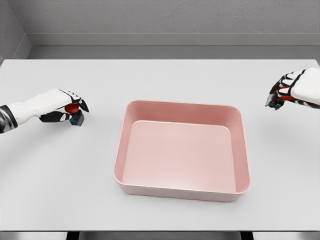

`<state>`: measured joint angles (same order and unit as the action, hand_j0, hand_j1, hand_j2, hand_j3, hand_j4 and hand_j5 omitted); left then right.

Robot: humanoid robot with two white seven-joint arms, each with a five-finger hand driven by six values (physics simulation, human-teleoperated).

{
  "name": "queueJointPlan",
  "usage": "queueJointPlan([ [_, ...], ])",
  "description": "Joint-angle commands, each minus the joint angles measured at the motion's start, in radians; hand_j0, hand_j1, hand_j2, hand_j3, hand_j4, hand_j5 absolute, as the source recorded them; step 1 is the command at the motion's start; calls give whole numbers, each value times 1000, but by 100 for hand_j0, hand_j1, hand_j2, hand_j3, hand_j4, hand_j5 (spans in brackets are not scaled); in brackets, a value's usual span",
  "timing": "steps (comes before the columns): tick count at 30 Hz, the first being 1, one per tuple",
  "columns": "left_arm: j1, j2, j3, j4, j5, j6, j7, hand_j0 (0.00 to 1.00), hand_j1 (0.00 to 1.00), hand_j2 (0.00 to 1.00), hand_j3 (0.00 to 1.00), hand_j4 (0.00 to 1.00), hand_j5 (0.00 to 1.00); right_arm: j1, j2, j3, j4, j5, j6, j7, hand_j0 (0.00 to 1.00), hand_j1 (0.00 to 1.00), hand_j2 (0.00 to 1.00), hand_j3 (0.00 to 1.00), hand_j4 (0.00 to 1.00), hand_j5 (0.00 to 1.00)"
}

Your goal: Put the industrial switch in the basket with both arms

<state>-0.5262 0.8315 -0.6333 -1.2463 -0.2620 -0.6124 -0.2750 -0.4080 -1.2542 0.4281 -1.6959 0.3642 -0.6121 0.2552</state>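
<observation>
On the tabletop (pixel 165 80), each hand grips a small switch with a red button and dark blue-edged body: left hand (pixel 62 107) at switch (pixel 75 115), right hand (pixel 295 90) likewise; pink basket (pixel 182 150) between.

left arm comes in low from the left edge, forearm white with a dark grey cuff right at the border, lying nearly level and reaching toward the middle. the left hand (pixel 67 109) is curled, knuckles up, black-tipped fingers (pixel 82 105) hooked downward and the thumb tucked beneath, pinching a small object. over on the other side, only the right hand (pixel 295 90) and a bit of wrist show at the right edge, higher in the picture than the left. its fingers (pixel 278 91) are bent and bunched, pointing down and inward, closed round another small object.
</observation>
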Motion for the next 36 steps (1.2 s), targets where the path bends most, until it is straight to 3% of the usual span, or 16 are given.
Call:
queueJointPlan([
  [1, 0, 0, 1, -1, 7, 2, 0, 47, 47, 47, 47, 47, 47, 0, -4, -2, -16, -5, 1, -1, 50, 50, 50, 50, 50, 50],
  [9, -12, 0, 3, -1, 12, 2, 0, 46, 46, 46, 46, 46, 46, -3, 9, 6, -70, -8, 1, -1, 50, 50, 50, 50, 50, 50],
  [27, -64, -5, 1, -87, 10, 2, 0, 47, 47, 47, 47, 47, 47, -12, 121, 14, -70, -4, 1, 2, 50, 50, 50, 50, 50, 50],
  [29, -75, -20, 0, -93, 10, 2, 0, 47, 47, 47, 47, 47, 47, -14, 173, 12, -70, -5, 1, 70, 50, 50, 50, 50, 50, 50],
  [36, -81, -37, 0, -130, 10, 2, -13, 47, 47, 47, 47, 47, 47, -43, 190, 23, -70, -5, 1, 73, 50, 50, 50, 50, 50, 50],
])
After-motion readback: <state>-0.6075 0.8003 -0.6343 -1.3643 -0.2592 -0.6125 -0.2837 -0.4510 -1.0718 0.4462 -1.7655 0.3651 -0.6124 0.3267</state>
